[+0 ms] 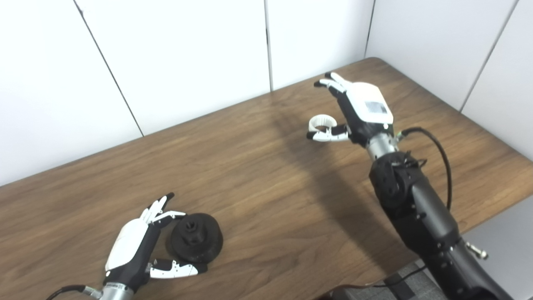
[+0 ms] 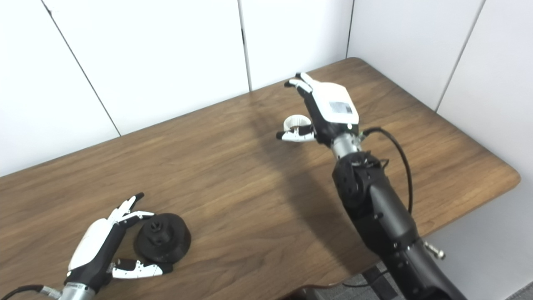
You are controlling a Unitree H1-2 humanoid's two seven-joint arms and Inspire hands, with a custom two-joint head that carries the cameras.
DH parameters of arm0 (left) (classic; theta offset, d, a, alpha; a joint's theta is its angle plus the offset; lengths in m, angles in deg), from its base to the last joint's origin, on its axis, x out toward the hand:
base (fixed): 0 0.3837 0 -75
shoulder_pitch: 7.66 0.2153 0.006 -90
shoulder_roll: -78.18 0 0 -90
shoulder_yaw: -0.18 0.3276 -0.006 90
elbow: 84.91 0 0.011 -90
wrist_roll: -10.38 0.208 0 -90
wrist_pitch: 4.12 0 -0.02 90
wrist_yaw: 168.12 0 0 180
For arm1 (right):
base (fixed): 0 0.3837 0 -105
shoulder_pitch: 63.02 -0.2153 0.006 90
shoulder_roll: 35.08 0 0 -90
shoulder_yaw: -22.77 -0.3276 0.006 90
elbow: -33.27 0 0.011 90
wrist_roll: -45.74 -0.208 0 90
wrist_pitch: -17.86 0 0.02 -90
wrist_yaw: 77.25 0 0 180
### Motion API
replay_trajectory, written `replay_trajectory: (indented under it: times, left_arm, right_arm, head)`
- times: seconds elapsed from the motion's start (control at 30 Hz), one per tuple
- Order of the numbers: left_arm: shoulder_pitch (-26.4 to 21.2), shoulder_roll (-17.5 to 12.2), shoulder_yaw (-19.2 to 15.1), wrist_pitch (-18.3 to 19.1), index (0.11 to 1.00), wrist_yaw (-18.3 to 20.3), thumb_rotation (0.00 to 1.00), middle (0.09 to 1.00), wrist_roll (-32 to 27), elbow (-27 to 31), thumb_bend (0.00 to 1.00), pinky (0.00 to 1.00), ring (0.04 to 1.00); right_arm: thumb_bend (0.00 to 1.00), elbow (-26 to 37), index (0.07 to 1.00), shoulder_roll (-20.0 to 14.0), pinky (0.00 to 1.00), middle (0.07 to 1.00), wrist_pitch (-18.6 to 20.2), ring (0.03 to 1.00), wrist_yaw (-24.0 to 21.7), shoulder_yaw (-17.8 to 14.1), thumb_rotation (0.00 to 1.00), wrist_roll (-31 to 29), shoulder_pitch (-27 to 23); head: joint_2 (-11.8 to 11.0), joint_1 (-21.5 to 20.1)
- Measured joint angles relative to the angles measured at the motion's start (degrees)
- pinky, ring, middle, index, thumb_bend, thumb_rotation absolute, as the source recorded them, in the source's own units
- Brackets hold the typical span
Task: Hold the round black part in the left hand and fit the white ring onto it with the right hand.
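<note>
The round black part (image 1: 196, 237) lies on the wooden table (image 1: 266, 175) near its front left. My left hand (image 1: 139, 241) is closed on it, fingers behind the part and thumb in front. The white ring (image 1: 322, 122) rests on the table at the back right. My right hand (image 1: 356, 110) is open just to the right of the ring, with its thumb lying along the ring's near side and its fingers spread above. The same ring (image 2: 297, 122) and black part (image 2: 163, 242) show in the right eye view.
White wall panels (image 1: 175, 58) run close behind the table's far edge and along the right side. The table's right front corner (image 2: 510, 179) drops off near my right arm, with a cable (image 1: 441, 158) looping beside the forearm.
</note>
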Motion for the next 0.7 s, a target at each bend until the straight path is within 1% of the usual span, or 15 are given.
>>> replay_trajectory:
  times: [0.13, 0.2, 0.33, 0.4, 0.5, 0.57, 0.63, 0.67, 0.7]
  left_arm:
    - [0.0, 0.0, -0.44, 0.11, 0.646, 0.25, 0.31, 1.0, -0.07, -0.05, 0.97, 1.0, 1.0]
    - [-0.03, 0.0, -0.51, 0.17, 0.645, 0.41, 0.31, 1.0, -0.07, -0.05, 0.97, 1.0, 1.0]
    - [-0.03, 0.03, -0.69, 0.21, 0.644, 0.58, 0.3, 1.0, -0.06, -0.04, 0.97, 1.0, 1.0]
    - [-0.02, 0.05, -0.73, 0.21, 0.643, 0.59, 0.31, 1.0, -0.06, -0.04, 0.97, 1.0, 1.0]
    - [-0.02, 0.1, -0.79, 0.23, 0.644, 0.58, 0.32, 1.0, -0.03, -0.04, 0.97, 1.0, 1.0]
    - [-0.01, 0.14, -0.8, 0.27, 0.643, 0.58, 0.32, 1.0, 0.01, -0.04, 0.97, 1.0, 1.0]
    - [0.03, 0.15, -0.96, 0.29, 0.643, 0.58, 0.32, 1.0, 0.02, -0.03, 0.97, 1.0, 1.0]
    - [0.03, 0.15, -1.0, 0.29, 0.642, 0.58, 0.31, 1.0, 0.02, -0.03, 0.98, 1.0, 1.0]
    - [0.03, 0.15, -1.04, 0.3, 0.642, 0.59, 0.31, 1.0, 0.02, -0.03, 0.98, 1.0, 1.0]
  right_arm:
    - [0.87, -1.84, 0.873, -1.64, 0.84, 0.991, 2.91, 0.949, -3.22, 0.55, 0.47, 1.0, -2.44]
    - [0.89, -3.46, 0.874, -3.1, 0.84, 0.993, 4.08, 0.948, -5.61, 1.33, 0.5, 1.81, -3.87]
    - [0.94, -8.44, 0.887, -5.13, 0.85, 1.0, 5.3, 0.962, -7.84, 3.03, 0.56, 2.37, -7.44]
    - [0.95, -9.67, 0.893, -5.23, 0.86, 1.0, 5.55, 0.972, -8.46, 3.95, 0.59, 2.44, -8.29]
    - [0.99, -13.01, 0.885, -5.27, 0.83, 0.994, 6.2, 0.958, -10.46, 5.93, 0.65, 2.55, -9.85]
    - [1.0, -15.14, 0.899, -5.33, 0.86, 0.999, 6.39, 0.974, -11.38, 6.74, 0.68, 2.53, -10.52]
    - [1.0, -16.81, 0.907, -5.41, 0.88, 1.0, 6.98, 0.985, -12.66, 7.33, 0.69, 2.26, -10.9]
    - [1.0, -17.28, 0.914, -5.45, 0.89, 1.0, 7.16, 0.991, -12.82, 7.5, 0.73, 2.14, -11.0]
    - [1.0, -17.71, 0.916, -5.54, 0.9, 1.0, 7.28, 0.993, -13.29, 7.68, 0.74, 2.03, -11.08]
  head:
    - [-0.09, 0.35]
    - [-0.18, 0.53]
    - [-0.18, 0.79]
    - [-0.18, 0.97]
    - [-0.18, 1.14]
    - [-0.18, 1.14]
    - [-0.09, 1.23]
    - [0.0, 1.32]
    - [0.0, 1.41]
